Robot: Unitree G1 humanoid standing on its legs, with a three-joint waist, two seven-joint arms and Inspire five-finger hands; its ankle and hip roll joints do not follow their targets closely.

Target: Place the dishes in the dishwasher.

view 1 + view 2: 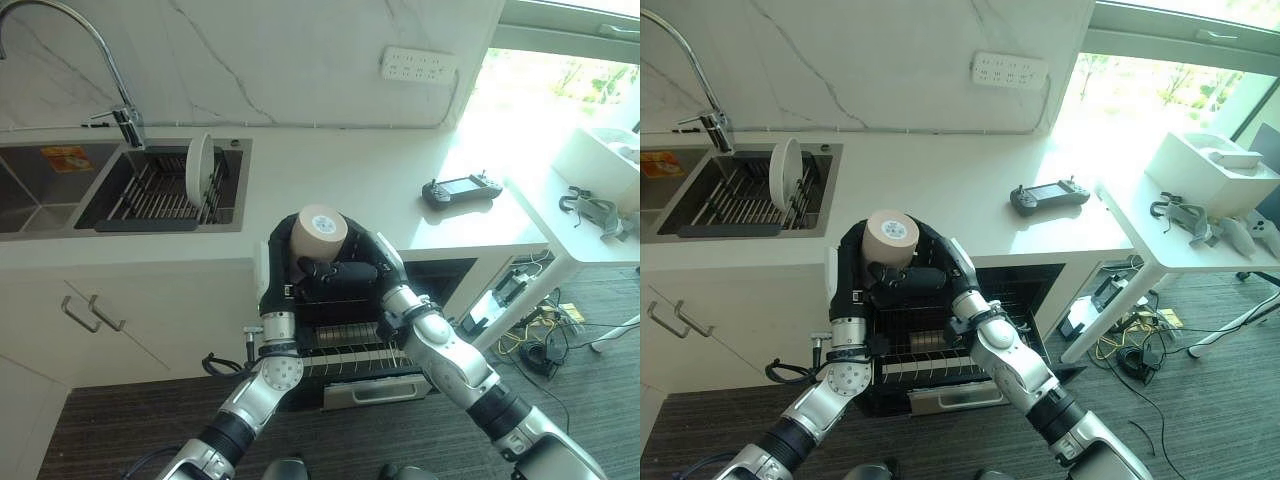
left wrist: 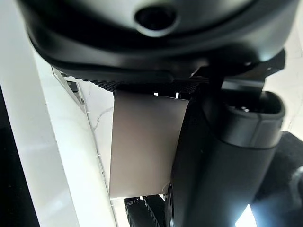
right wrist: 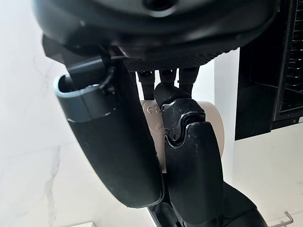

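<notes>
Both hands, left hand and right hand, are clasping the beige cup at frame centre; it is risking slipping onto the dishwasher rack below.

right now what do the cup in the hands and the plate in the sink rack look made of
Cup: probably matte ceramic or stoneware; beige, dull, opaque walls with a pale base, held between the left hand and right hand.
Plate: likely glazed ceramic; plain white, smooth, standing on edge in the sink rack, which looks like metal wire.

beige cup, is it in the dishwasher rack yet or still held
Still held: both hands, left hand and right hand, wrap the beige cup above the open dishwasher rack.
</notes>
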